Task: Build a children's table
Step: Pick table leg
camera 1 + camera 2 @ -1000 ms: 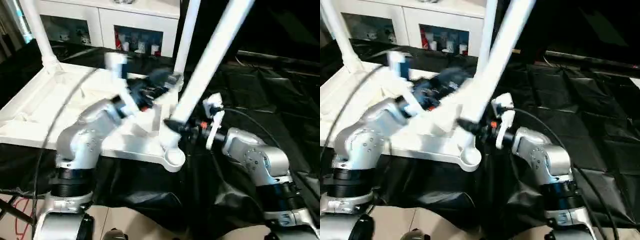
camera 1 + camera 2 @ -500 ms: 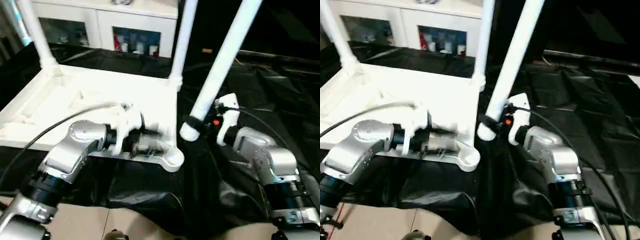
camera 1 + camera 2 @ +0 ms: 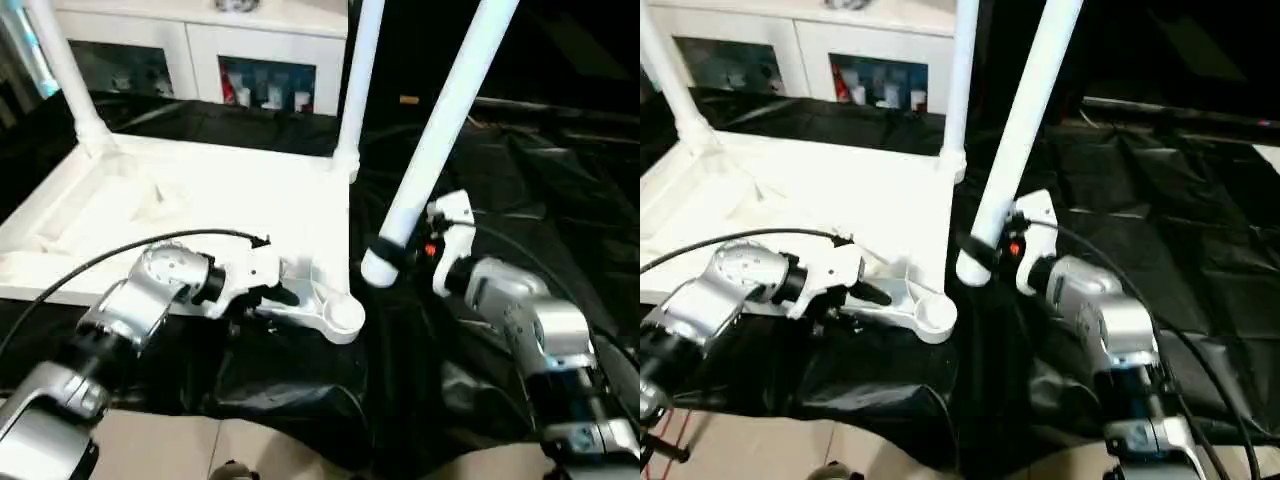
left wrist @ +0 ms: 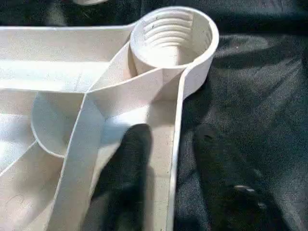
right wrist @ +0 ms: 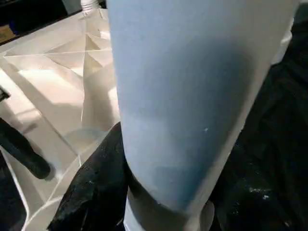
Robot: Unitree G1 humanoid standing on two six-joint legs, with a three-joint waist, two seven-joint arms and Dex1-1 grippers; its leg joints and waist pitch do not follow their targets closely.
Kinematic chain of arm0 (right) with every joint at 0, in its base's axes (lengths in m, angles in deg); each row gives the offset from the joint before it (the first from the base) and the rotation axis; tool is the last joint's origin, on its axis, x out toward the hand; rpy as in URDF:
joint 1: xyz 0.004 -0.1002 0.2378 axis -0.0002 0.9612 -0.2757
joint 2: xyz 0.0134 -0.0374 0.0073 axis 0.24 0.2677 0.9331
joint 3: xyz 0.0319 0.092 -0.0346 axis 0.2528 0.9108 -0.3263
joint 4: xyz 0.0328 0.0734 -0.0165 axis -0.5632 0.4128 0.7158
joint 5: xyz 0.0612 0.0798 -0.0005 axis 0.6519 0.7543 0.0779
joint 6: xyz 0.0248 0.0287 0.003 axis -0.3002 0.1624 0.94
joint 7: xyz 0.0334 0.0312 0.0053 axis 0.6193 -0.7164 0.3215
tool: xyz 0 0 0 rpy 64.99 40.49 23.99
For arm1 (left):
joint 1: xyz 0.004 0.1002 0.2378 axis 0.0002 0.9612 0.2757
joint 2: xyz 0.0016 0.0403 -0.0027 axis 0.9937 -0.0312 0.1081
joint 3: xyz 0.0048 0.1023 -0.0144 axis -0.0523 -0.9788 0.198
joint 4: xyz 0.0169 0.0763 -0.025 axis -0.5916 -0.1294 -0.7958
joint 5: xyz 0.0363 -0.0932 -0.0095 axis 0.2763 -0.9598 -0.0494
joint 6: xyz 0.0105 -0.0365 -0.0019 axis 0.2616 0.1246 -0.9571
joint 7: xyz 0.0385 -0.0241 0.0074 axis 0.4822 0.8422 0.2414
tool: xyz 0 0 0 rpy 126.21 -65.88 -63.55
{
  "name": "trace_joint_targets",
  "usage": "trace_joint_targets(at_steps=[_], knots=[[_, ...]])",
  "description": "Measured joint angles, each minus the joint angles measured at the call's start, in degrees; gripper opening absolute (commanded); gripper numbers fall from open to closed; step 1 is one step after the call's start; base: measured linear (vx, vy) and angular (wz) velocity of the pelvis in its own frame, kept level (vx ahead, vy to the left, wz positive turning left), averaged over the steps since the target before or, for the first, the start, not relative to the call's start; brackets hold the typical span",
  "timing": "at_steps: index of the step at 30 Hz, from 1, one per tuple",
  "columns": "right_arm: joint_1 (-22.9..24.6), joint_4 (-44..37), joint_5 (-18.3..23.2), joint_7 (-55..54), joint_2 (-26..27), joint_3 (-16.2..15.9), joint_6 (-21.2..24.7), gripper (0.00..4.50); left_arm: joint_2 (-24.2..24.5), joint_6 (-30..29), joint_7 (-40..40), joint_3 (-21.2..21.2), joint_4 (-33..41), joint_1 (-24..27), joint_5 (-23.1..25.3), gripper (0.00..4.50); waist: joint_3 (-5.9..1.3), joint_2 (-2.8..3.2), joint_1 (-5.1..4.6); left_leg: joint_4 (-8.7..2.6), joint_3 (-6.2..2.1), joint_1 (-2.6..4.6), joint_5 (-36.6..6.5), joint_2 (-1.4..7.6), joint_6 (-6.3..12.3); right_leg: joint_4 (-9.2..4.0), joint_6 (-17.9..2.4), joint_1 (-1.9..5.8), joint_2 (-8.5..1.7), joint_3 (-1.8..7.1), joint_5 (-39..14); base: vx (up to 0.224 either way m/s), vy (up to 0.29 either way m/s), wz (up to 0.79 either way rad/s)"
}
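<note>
One leg (image 3: pixel 440 130) between right jaws, beside socket (image 3: pixel 345 314)

The scene is viewed from head height by both eye views, forward and down, and the upturned table (image 3: pixel 200 200) and cabinet (image 3: pixel 200 40) are shared. The threaded socket (image 4: pixel 171 36) is seen close by the left wrist view. A leg (image 5: pixel 192 96) is faced at very close range by the right wrist view.
</note>
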Motion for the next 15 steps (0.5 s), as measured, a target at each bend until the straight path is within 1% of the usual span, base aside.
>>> trace_joint_targets(at_steps=[1,3,4,5,6,8,9,10,13,15], knots=[[0.07,0.0,0.0,0.03,0.0,0.0,0.0,1.9,-0.21,0.23,0.27,0.0,-0.55,-0.12,0.0,1.24,0.0,0.07,-0.01,0.0,0.0,0.01,0.0,0.0,0.0,0.01,-0.01,0.0,0.0,0.0,0.0,0.0,0.0,0.0],[0.09,-0.18,-0.01,0.05,-0.05,0.0,0.01,1.9,-0.69,0.86,0.6,0.0,-1.5,-0.33,0.07,1.24,-0.03,0.14,0.01,-0.01,0.0,0.02,0.0,0.01,0.0,0.03,-0.01,0.0,0.01,0.0,0.0,0.0,0.0,0.0],[0.1,-0.32,-0.01,0.05,-0.05,0.0,0.01,1.9,-0.73,0.98,0.93,0.0,-1.65,-0.4,0.13,0.99,-0.03,0.15,-0.03,-0.01,0.0,0.02,0.0,0.01,0.0,0.03,0.0,-0.01,0.01,0.0,0.0,0.0,0.0,0.0],[0.2,-0.71,-0.01,0.04,-0.07,0.0,0.01,1.9,-0.81,1.36,1.28,0.0,-2.26,-0.59,0.3,0.99,-0.04,0.22,-0.08,-0.01,0.0,0.02,0.0,0.01,0.0,0.03,0.0,-0.01,0.01,0.0,0.0,0.0,0.0,0.0],[0.24,-1.03,-0.01,0.02,-0.05,0.0,0.01,1.9,-0.8,1.53,1.6,0.0,-2.82,-0.75,0.38,0.83,-0.04,0.25,-0.11,-0.01,0.0,0.02,0.0,0.01,0.0,0.02,0.0,-0.01,0.01,0.0,0.0,0.0,0.0,0.0],[0.23,-1.38,-0.01,-0.01,-0.03,0.0,0.01,1.9,-0.77,1.82,2.26,0.02,-3.74,-0.92,0.46,0.67,-0.05,0.27,-0.06,-0.01,0.0,0.02,0.0,0.01,0.0,0.02,0.0,-0.01,0.01,0.0,0.0,0.0,0.0,0.0],[0.23,-1.44,-0.01,-0.02,-0.01,0.0,0.01,1.9,-0.78,1.93,2.51,0.02,-3.89,-0.92,0.47,0.67,-0.04,0.28,-0.05,-0.01,0.0,0.02,0.0,0.01,0.0,0.02,0.0,-0.01,0.01,0.0,0.0,0.0,0.0,0.0],[0.23,-1.5,0.0,-0.02,0.02,-0.01,0.01,1.9,-0.8,2.1,2.58,0.06,-4.14,-1.0,0.47,0.42,-0.04,0.28,-0.04,-0.01,0.0,0.02,0.0,0.01,0.0,0.02,0.0,-0.01,0.01,0.0,0.0,0.0,0.0,0.0],[0.23,-1.67,0.0,-0.01,0.03,-0.01,0.01,1.9,-0.8,2.26,2.86,0.19,-5.04,-1.49,0.51,0.3,-0.04,0.28,-0.04,-0.01,0.0,0.02,0.0,0.01,0.0,0.02,0.0,-0.01,0.01,0.0,0.0,0.0,0.0,0.0],[0.23,-1.67,0.0,0.0,0.02,-0.03,0.02,1.9,-0.78,2.26,3.15,0.22,-5.26,-1.53,0.54,0.09,-0.04,0.28,-0.04,-0.01,0.01,0.01,0.0,0.01,0.0,0.01,0.0,-0.01,0.01,0.01,0.0,0.0,0.0,0.0]])
